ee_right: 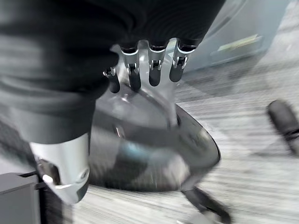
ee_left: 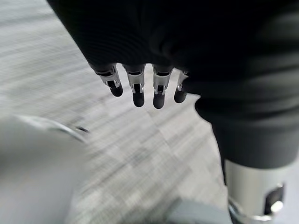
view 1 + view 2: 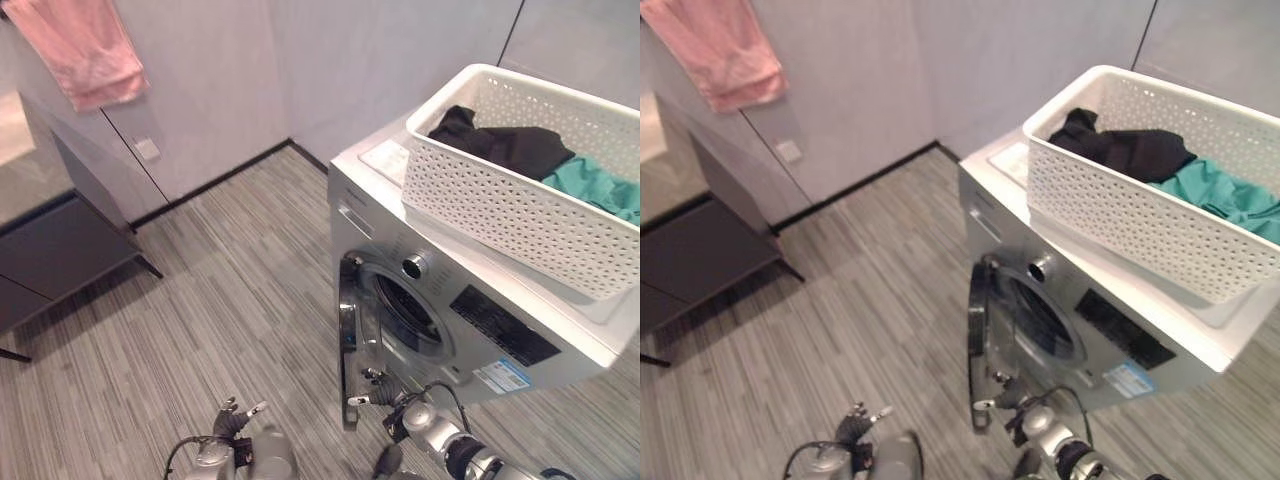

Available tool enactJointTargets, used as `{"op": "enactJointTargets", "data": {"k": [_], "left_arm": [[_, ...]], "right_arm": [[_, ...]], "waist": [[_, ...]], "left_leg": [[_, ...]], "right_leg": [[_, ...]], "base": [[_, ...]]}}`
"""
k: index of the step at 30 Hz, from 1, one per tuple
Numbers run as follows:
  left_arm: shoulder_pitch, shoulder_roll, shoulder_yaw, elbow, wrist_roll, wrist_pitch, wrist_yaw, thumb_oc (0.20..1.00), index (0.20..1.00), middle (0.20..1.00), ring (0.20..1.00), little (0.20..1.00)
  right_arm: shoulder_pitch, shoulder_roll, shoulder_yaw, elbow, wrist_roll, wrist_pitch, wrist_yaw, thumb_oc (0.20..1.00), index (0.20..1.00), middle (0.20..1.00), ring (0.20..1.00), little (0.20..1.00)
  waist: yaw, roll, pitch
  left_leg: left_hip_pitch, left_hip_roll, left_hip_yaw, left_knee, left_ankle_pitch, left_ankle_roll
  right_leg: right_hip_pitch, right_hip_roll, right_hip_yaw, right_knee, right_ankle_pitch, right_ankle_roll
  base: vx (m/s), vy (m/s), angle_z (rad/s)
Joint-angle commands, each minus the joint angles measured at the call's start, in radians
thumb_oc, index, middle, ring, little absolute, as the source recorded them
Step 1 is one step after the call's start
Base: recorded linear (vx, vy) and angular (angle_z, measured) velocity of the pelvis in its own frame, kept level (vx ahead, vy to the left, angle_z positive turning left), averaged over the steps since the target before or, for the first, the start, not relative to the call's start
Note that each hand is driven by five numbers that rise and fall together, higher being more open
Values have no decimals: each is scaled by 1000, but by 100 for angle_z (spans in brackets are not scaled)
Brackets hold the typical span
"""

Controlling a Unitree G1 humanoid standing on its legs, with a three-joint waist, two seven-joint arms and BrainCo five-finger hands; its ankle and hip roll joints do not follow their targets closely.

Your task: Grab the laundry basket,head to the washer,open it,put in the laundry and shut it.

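Right hand (image 3: 385, 398), fingers relaxed, reaches my washer door (image 3: 347, 340) edge; left hand (image 3: 236, 425) loose, empty. One laundry basket (image 3: 500, 200), two garments.

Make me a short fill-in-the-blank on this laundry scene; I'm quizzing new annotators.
1. The white laundry basket sits on ____ of the washer.
2. The washer's round door stands ____.
3. In the basket lie a black garment and a ____ one.
4. The right hand is at the door's ____ edge.

Missing words: top; open; teal; lower
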Motion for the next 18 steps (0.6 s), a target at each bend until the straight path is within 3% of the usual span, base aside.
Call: {"op": "enactJointTargets", "data": {"k": [1, 2, 3, 6, 7, 11, 13, 14, 15, 16, 17, 18], "left_arm": [[-36, 30, -110, -123, 177, -43, 26, 1000, 1000, 1000, 1000, 1000], [-69, 116, -123, -307, 272, -52, 34, 1000, 1000, 1000, 1000, 1000], [-65, 120, -124, -316, 273, -47, 34, 1000, 1000, 1000, 1000, 1000], [-114, 294, -97, -624, 440, -64, 13, 1000, 1000, 1000, 1000, 1000], [-149, 385, -77, -770, 488, -86, -19, 1000, 1000, 1000, 1000, 1000], [-227, 477, -64, -957, 446, -105, -102, 1000, 1000, 1000, 1000, 1000], [-294, 536, -106, -1103, 320, -103, -239, 1000, 1000, 1000, 1000, 1000], [-316, 564, -129, -1150, 279, -86, -289, 1000, 1000, 1000, 1000, 1000], [-329, 576, -140, -1177, 240, -82, -311, 1000, 1000, 1000, 1000, 1000], [-330, 577, -140, -1178, 239, -81, -312, 1000, 1000, 1000, 1000, 1000], [-362, 577, -191, -1199, 154, -75, -362, 1000, 1000, 1000, 1000, 1000], [-366, 578, -193, -1197, 153, -76, -363, 1000, 1000, 1000, 1000, 1000]], "right_arm": [[-80, 88, -70, -66, 47, -84, -8, 1000, 1000, 1000, 1000, 1000], [-60, 59, -128, -68, 48, -85, -27, 1000, 1000, 1000, 1000, 1000], [-59, 60, -130, -68, 48, -85, -27, 1000, 1000, 1000, 1000, 1000], [30, 12, -203, -92, 32, -82, -9, 1000, 1000, 1000, 1000, 1000], [81, -17, -233, -72, 0, -74, 9, 1000, 1000, 1000, 1000, 1000], [157, -50, -283, -1, -49, -56, 35, 1000, 1000, 1000, 1000, 1000], [199, -78, -334, 80, -81, -40, 52, 1000, 1000, 1000, 1000, 1000], [203, -87, -348, 108, -93, -36, 55, 1000, 1000, 1000, 1000, 1000], [204, -90, -349, 126, -102, -34, 56, 1000, 1000, 1000, 1000, 1000], [203, -89, -350, 127, -102, -34, 56, 1000, 1000, 1000, 1000, 1000], [199, -104, -340, 160, -132, -30, 59, 1000, 1000, 1000, 1000, 1000], [199, -103, -342, 161, -133, -30, 59, 1000, 1000, 1000, 1000, 1000]], "waist": [[10, -42, -26], [2, -36, -30], [3, -38, -29], [-4, -39, -33], [-12, -42, -40], [-34, -43, -53], [-59, -28, -58], [-60, -26, -47], [-51, -26, -36], [-51, -23, -37], [-40, -30, -19], [-40, -30, -19]], "left_leg": [[-12, -18, -13, -17, -43, 35], [-4, -31, -19, -43, -46, 40], [-2, -32, -18, -44, -45, 41], [10, -42, -8, -54, -55, 42], [20, -44, -3, -49, -66, 42], [31, -32, 8, -32, -73, 33], [12, 12, 11, 72, -33, 5], [-25, 37, 2, 171, 39, -1], [-71, 43, -40, 272, 82, -12], [-79, 47, -46, 282, 79, -14], [-131, 9, -137, 391, 111, -15], [-135, 10, -140, 395, 109, -15]], "right_leg": [[-38, -50, 9, -1, -95, 63], [-38, -62, 8, -1, -79, 73], [-37, -63, 9, -1, -79, 73], [-28, -80, 4, 5, -70, 87], [-22, -84, 11, 9, -68, 90], [-13, -81, 19, 16, -77, 91], [-6, -48, 32, 29, -115, 72], [-8, -28, 32, 38, -122, 46], [-4, -10, 48, 45, -133, 28], [-6, -6, 46, 45, -135, 26], [0, 2, 75, 55, -143, 13], [-1, 3, 73, 55, -144, 13]], "base": [[35, 146, 65], [34, 146, 56], [35, 129, 1], [46, 55, 6], [97, 9, 4], [72, -34, -1], [54, -132, 0], [-3, -152, -5], [-25, -111, -21], [50, -67, -62], [31, -11, -79], [59, 26, -92]]}}
